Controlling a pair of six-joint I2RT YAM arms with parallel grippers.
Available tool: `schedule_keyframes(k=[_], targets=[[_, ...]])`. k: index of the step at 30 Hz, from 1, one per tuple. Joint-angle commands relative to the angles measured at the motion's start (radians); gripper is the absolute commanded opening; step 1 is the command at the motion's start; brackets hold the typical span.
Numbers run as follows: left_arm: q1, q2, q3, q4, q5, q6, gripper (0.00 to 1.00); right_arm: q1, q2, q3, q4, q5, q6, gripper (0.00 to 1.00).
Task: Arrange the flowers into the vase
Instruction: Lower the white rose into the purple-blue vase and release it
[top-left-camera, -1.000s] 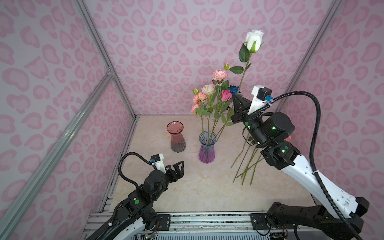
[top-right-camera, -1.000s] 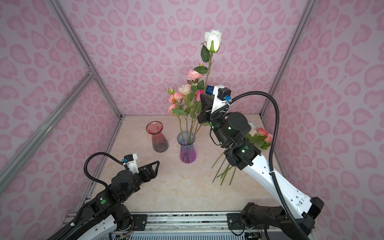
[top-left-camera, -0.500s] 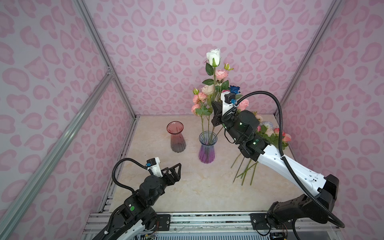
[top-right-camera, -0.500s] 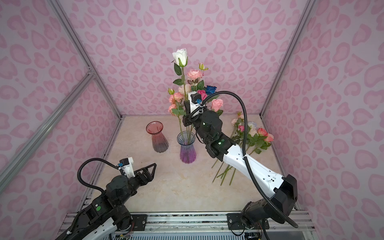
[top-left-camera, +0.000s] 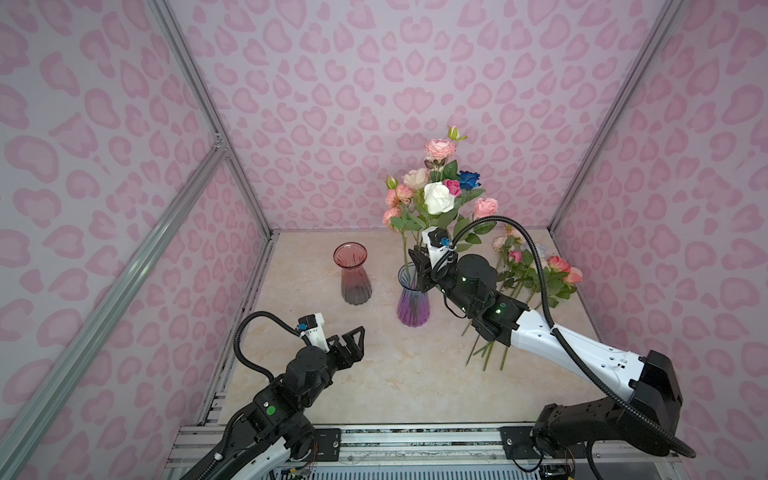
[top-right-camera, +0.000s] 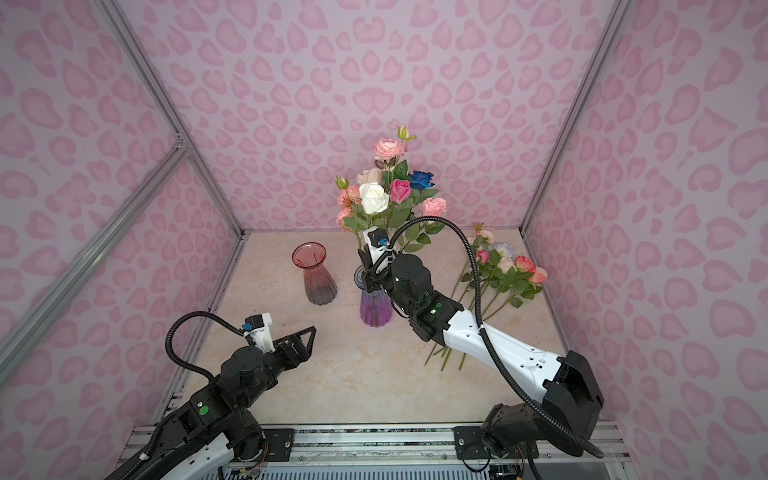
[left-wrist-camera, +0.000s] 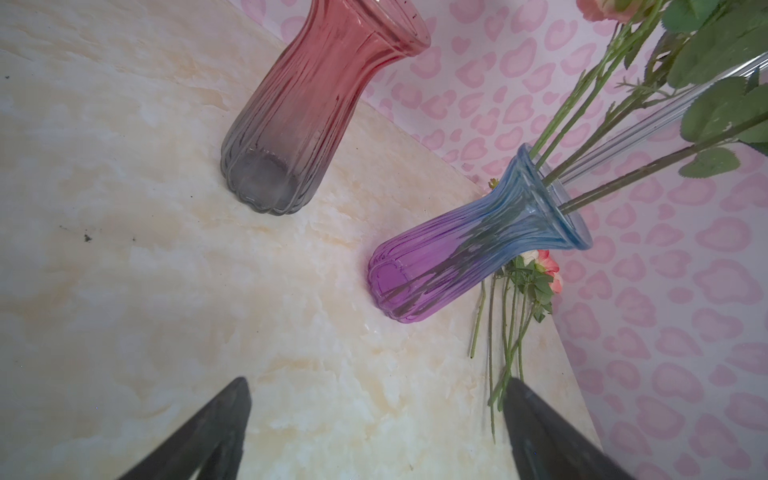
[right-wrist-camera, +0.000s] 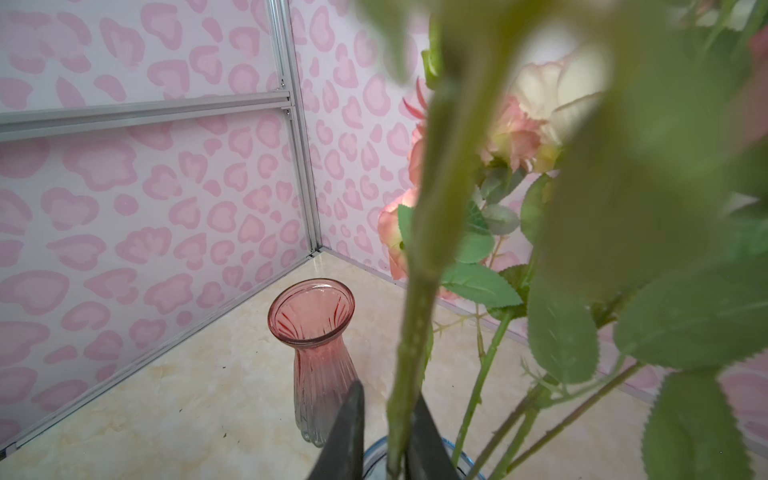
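Green, the stem (right-wrist-camera: 409, 324) of the white artificial rose (top-left-camera: 438, 198) runs between the narrowly parted jaws of the right gripper (right-wrist-camera: 388, 392), a sliver of gap beside one, and drops just below them into the ribbed purple-to-blue glass vase (top-left-camera: 412, 305) among pink, magenta and blue blooms. Loose roses (top-left-camera: 536, 274) lie on the marbled tabletop (top-left-camera: 374, 386) to one side of those jaws, an empty pink-to-grey glass vase (top-left-camera: 352, 274) to the other. The left gripper (left-wrist-camera: 376, 382) hangs with jaws wide and empty, both vases well ahead of them.

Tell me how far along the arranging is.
Done: a bunch of roses stands in the purple vase. In hand: the right gripper brackets the stem of the white rose at the vase's rim. To do: more flowers lie on the table; the red vase is empty, the left gripper open.
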Motion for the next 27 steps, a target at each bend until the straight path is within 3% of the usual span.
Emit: schedule_keyframes(k=[1,12,21,24,27], targets=[[-0.001,0.019,0.012,0.047,0.007,0.0,0.96,0.004,-0.002,-0.004,-0.025,-0.013,0.026,0.22],[-0.001,0.105,0.031,0.068,0.041,-0.003,0.96,0.025,-0.008,0.056,-0.185,0.084,0.035,0.36],[-0.002,0.266,0.078,0.155,0.176,0.082,1.0,0.085,-0.124,0.062,-0.229,0.125,0.037,0.41],[-0.009,0.329,0.068,0.249,0.253,0.112,0.93,0.086,-0.181,0.065,-0.261,0.077,0.093,0.43],[-0.028,0.402,0.082,0.254,0.218,0.164,0.89,0.087,-0.244,0.056,-0.304,0.067,0.151,0.43]])
